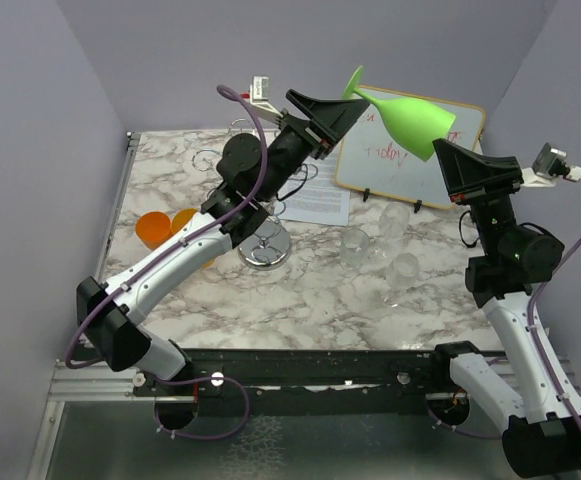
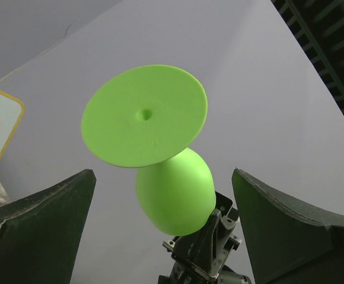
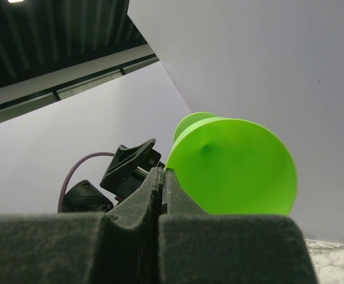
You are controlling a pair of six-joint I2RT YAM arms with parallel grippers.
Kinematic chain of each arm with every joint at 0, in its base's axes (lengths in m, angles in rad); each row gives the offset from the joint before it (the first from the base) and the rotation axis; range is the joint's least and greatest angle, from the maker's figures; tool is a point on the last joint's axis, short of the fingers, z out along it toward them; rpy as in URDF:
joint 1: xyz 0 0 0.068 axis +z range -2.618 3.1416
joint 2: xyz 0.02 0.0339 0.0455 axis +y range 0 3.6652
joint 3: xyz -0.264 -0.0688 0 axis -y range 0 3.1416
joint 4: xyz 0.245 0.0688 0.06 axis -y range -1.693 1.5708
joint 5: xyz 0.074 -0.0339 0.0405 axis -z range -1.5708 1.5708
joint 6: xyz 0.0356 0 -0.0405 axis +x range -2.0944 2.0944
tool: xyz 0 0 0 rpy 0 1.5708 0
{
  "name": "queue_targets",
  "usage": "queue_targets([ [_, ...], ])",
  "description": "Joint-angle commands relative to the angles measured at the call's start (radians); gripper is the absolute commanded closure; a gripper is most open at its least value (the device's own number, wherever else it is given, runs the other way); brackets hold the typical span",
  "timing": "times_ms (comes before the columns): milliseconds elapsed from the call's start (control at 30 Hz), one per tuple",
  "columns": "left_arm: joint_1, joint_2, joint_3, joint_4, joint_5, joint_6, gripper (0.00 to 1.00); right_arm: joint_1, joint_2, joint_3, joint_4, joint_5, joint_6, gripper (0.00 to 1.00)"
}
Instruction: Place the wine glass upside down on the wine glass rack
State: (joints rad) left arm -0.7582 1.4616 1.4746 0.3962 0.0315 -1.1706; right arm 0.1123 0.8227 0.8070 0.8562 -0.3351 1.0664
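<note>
Wine glass (image 1: 410,118) aloft between 2 grippers, long axis left-right. Foot faced left gripper (image 2: 163,176), fingers wide, not touching. Right gripper (image 3: 161,177) pinched bowl rim. Wine glass rack (image 1: 266,248) below-left, farther away.

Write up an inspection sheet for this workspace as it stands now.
Surface: marble-pattern table, several things standing on it.
Job's things: green wine glass in the air, lying sideways, foot toward the left arm; wine glass rack upright on the table, partly hidden by that arm.
Clutter: clear glasses, orange round items, printed sheet, whiteboard.
Grippers: left gripper open, facing the glass's foot, no contact seen; right gripper shut on the bowl's rim.
Cables: purple cable along each arm.
Surroundings: plain lilac walls.
</note>
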Motion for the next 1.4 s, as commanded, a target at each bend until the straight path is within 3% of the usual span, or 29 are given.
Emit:
queue_targets([
  [0,-0.079,0.032,0.031,0.078,-0.213,0.037,0.04,0.007,0.007,-0.016,0.08,-0.009,0.016,0.99],
  [267,-0.114,0.075,0.055,0.117,-0.388,-0.012,0.3,0.006,0.032,-0.018,0.113,-0.049,0.008,0.99],
  [433,-0.118,0.105,0.097,0.137,-0.422,-0.028,0.36,0.006,0.038,-0.033,0.132,-0.079,0.022,0.99],
  [933,-0.125,0.185,0.15,0.207,-0.32,0.006,0.67,0.006,0.053,-0.065,0.166,-0.109,0.066,0.99],
  [1033,-0.125,0.2,0.16,0.216,-0.296,0.024,0.77,0.006,0.052,-0.069,0.169,-0.111,0.074,0.99],
  [1133,-0.125,0.197,0.156,0.219,-0.29,0.065,1.0,0.006,0.045,-0.051,0.105,-0.126,0.064,0.99],
  [1200,-0.125,0.187,0.145,0.22,-0.29,0.098,1.0,0.006,0.037,-0.013,-0.022,-0.136,0.033,0.91],
  [1267,-0.125,0.166,0.124,0.222,-0.298,0.141,1.0,0.006,0.02,0.003,-0.123,-0.129,0.001,0.68],
  [1367,-0.124,0.132,0.102,0.224,-0.304,0.262,1.0,0.006,-0.025,0.019,-0.274,-0.094,-0.055,0.42],
])
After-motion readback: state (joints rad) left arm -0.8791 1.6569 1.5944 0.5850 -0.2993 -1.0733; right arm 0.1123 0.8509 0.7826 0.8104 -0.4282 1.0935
